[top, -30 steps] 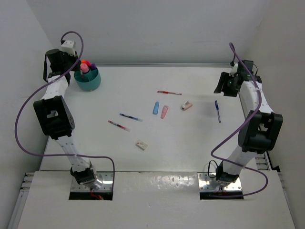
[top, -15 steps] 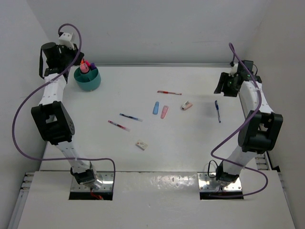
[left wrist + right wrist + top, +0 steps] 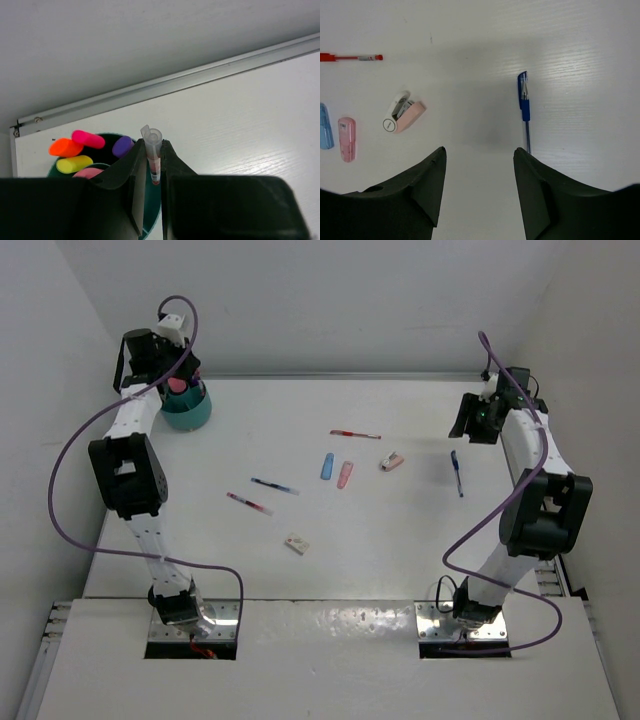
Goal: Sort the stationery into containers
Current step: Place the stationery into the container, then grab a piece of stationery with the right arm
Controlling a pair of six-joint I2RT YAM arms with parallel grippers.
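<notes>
Inside left gripper [image 3: 152, 149], red pen [image 3: 151, 137], over cup [image 3: 186, 413]

The white table [image 3: 420, 540] bears a teal cup [image 3: 186, 412] in its far left corner and a blue pen [image 3: 456, 472] near the right edge. Around the middle lie a red pen [image 3: 355, 434], blue eraser [image 3: 327, 467], pink eraser [image 3: 344, 475], pink-white piece [image 3: 392, 461], dark pen [image 3: 274, 485], reddish pen [image 3: 249, 503], pale eraser [image 3: 296, 544]

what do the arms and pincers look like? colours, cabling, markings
The left arm and right arm have white links with bulky black joint housings, on silver base plates. A loose purple cable runs outside each. The left pincer and right pincer have matte black, wedge-shaped fingers. No markings are legible.
</notes>
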